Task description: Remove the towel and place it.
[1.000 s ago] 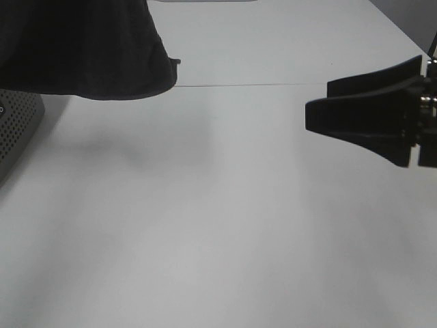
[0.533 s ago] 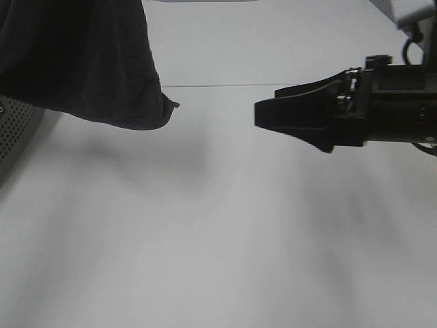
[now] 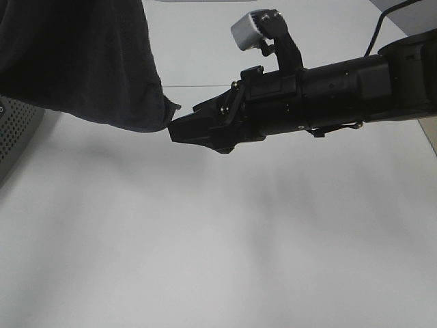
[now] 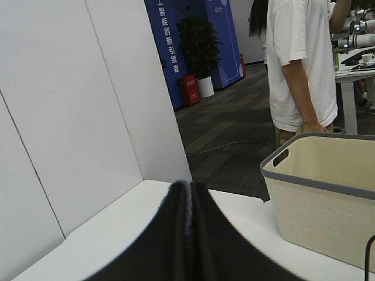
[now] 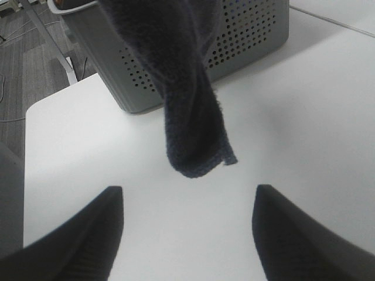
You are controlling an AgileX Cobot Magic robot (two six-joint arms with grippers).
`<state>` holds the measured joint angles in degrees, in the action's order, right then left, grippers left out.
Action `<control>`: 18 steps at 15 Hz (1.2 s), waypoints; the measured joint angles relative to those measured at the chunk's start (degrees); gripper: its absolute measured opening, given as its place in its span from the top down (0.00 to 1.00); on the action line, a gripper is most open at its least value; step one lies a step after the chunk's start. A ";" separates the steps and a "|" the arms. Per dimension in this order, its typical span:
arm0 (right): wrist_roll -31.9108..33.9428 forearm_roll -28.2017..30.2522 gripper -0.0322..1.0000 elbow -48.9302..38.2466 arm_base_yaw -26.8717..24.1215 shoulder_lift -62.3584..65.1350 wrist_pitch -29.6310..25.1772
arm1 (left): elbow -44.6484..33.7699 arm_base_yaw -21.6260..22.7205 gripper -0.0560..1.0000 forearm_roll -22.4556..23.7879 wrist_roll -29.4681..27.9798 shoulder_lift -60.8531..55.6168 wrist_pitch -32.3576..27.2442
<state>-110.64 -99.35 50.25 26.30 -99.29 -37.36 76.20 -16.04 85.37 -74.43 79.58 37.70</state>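
Note:
The towel point(image 3: 75, 58), very dark navy terry cloth, hangs in the air at the top left of the exterior view, its lower corner point(image 3: 164, 113) above the white table. My left gripper point(image 4: 188, 222) is shut on a thin fold of the towel and holds it up; it is out of the exterior view. My right gripper point(image 3: 179, 130) reaches across from the right, its tips right at the hanging corner. In the right wrist view the towel corner point(image 5: 196, 134) hangs just ahead of the right gripper point(image 5: 187, 193), whose jaws stand wide open and empty.
The grey perforated basket point(image 3: 13, 133) stands at the table's left edge, behind the towel in the right wrist view point(image 5: 246, 41). The white table point(image 3: 205, 260) lies below. The left wrist view shows a beige basket point(image 4: 328, 193) and a person point(image 4: 299, 64) beyond.
My right arm has swept left across the table, from the right edge to the towel's hanging corner. The towel has sagged slightly lower and otherwise stays held up.

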 joint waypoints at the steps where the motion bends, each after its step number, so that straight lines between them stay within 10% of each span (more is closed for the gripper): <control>1: 0.00 0.00 0.37 1.32 0.00 -1.32 -0.06 | 0.00 0.00 0.95 0.06 0.00 0.00 0.46; 13: -1.09 -0.34 0.39 10.20 2.98 -9.17 -4.93 | 0.00 0.00 0.95 2.69 -0.74 0.00 1.83; 15: -1.15 -0.23 0.51 10.20 3.38 -9.40 -4.81 | 0.00 0.00 0.95 2.69 -0.74 0.00 1.78; 18: 0.00 -0.29 0.95 10.20 3.38 -8.77 -4.64 | 0.00 0.00 0.95 2.69 -0.86 0.00 0.06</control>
<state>-110.64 -99.64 60.45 29.68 -108.06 -42.00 76.20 -16.04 88.06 -75.29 79.58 37.76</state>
